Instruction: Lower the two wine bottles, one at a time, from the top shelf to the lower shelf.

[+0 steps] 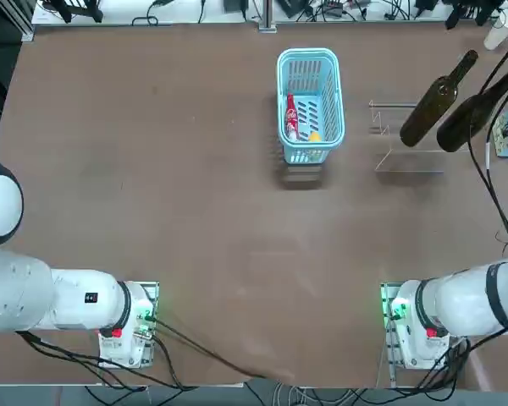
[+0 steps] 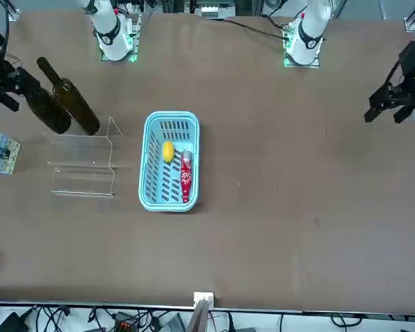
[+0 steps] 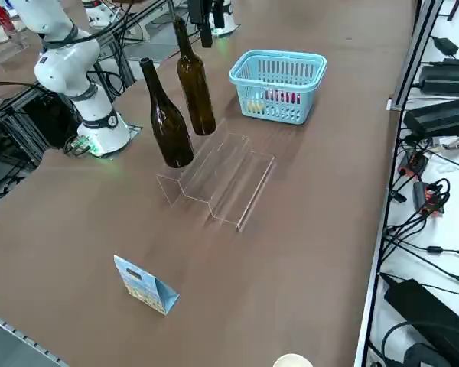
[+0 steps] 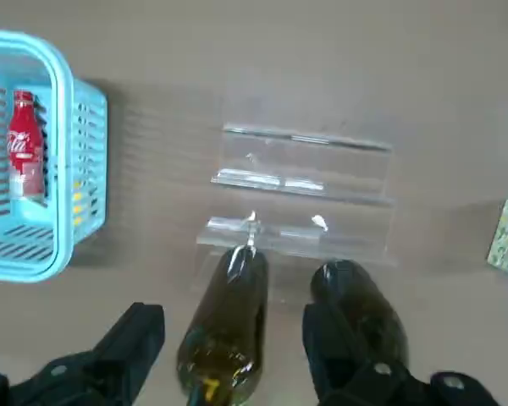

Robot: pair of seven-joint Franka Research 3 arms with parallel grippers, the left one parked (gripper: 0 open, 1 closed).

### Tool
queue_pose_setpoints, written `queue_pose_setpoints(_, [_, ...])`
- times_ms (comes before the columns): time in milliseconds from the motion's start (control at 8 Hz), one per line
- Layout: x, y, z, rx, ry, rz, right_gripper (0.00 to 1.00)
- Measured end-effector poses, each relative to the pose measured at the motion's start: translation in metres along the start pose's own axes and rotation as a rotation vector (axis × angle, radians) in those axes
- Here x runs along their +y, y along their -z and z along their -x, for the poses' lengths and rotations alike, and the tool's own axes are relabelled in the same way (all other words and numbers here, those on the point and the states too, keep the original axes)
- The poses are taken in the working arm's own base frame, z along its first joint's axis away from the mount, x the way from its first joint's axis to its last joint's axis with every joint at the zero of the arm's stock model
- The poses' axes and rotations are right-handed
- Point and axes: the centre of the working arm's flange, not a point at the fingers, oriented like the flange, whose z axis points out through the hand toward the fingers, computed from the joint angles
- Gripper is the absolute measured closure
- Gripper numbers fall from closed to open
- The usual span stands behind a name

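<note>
Two dark wine bottles (image 3: 195, 84) (image 3: 167, 122) stand upright side by side on the top shelf (image 3: 185, 174) of the clear acrylic stand. The lower shelf (image 3: 241, 182) steps down on the side away from the robot and is bare. My right gripper (image 4: 234, 331) hangs over the bottles, open. In the right wrist view, its fingers (image 4: 140, 334) flank the bottle (image 4: 229, 317) nearer the basket. The other bottle (image 4: 368, 309) shows past the second finger. In the front view the gripper (image 2: 1, 76) sits dark at the bottle tops, hiding one neck.
A light-blue basket (image 1: 311, 59) holding a small red bottle (image 1: 292, 117) and a yellow item (image 2: 167, 151) stands beside the stand. A small blue printed card (image 3: 145, 287) stands on the table on the stand's other side. The table edge (image 3: 382, 229) runs beyond the stand.
</note>
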Motion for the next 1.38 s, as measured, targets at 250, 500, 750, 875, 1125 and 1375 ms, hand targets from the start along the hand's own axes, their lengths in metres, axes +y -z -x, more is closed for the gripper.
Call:
queue_pose_setpoints(250, [-0.019, 0.006, 0.011, -0.03, -0.003, -0.001, 0.0])
queue_pose_setpoints(500, [-0.025, 0.013, 0.024, -0.046, 0.002, -0.003, 0.0])
queue_pose_setpoints(750, [-0.023, 0.01, 0.035, -0.058, 0.003, -0.004, 0.0])
queue_pose_setpoints(875, [-0.022, 0.006, 0.039, -0.068, 0.003, 0.001, 0.01])
queue_pose_setpoints(1125, [-0.022, -0.001, 0.046, -0.091, 0.006, 0.004, 0.05])
queue_pose_setpoints(1375, [-0.024, -0.006, 0.05, -0.119, 0.009, 0.004, 0.07])
